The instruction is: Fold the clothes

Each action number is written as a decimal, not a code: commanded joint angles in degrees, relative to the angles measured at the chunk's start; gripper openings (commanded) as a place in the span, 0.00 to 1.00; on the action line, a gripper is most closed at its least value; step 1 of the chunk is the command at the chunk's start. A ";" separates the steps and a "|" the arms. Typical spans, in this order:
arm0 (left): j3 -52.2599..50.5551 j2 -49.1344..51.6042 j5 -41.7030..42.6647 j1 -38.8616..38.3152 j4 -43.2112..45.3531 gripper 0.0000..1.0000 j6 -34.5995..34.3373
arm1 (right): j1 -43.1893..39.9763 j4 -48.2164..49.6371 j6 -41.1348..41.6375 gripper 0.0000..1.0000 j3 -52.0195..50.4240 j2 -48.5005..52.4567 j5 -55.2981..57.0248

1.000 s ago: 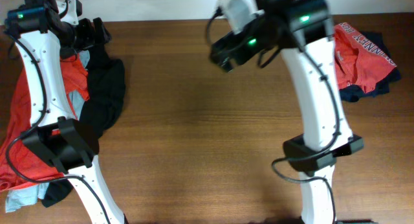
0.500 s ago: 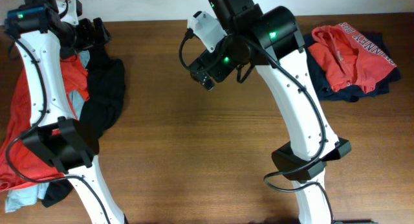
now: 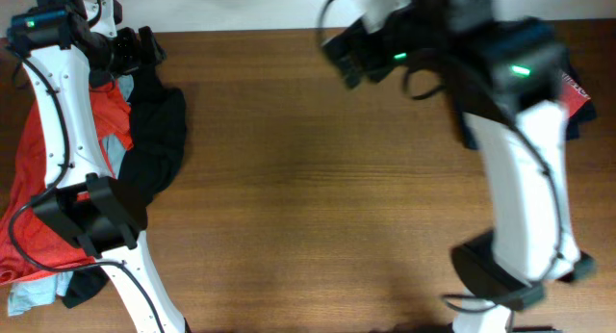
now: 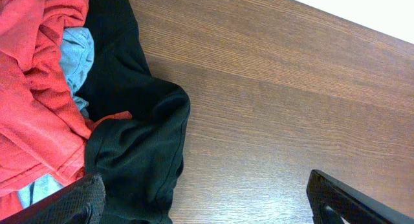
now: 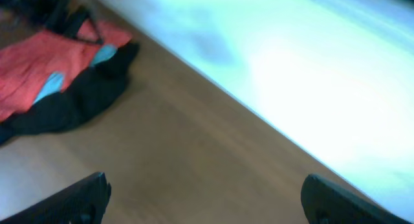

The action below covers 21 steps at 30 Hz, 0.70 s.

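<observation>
The left gripper (image 4: 206, 201) and right gripper (image 5: 206, 203) gape empty; the limp black garment (image 4: 139, 153) looks light, best pinched at an edge.

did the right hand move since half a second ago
Yes. In the overhead view the right hand swung up and right, away from the middle of the table toward its far edge.

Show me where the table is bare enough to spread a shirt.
The widest bare patch is the table's middle, between the black garment on the left and the right arm. Crowded: the left edge, under the red shirt pile and left arm; the far right corner, where a red stack peeks from behind the arm.
</observation>
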 commanded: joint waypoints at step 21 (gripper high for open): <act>-0.39 0.31 -0.02 -0.17 -0.07 0.99 0.70 | -24.41 66.29 -0.46 0.99 -111.45 -66.62 -4.92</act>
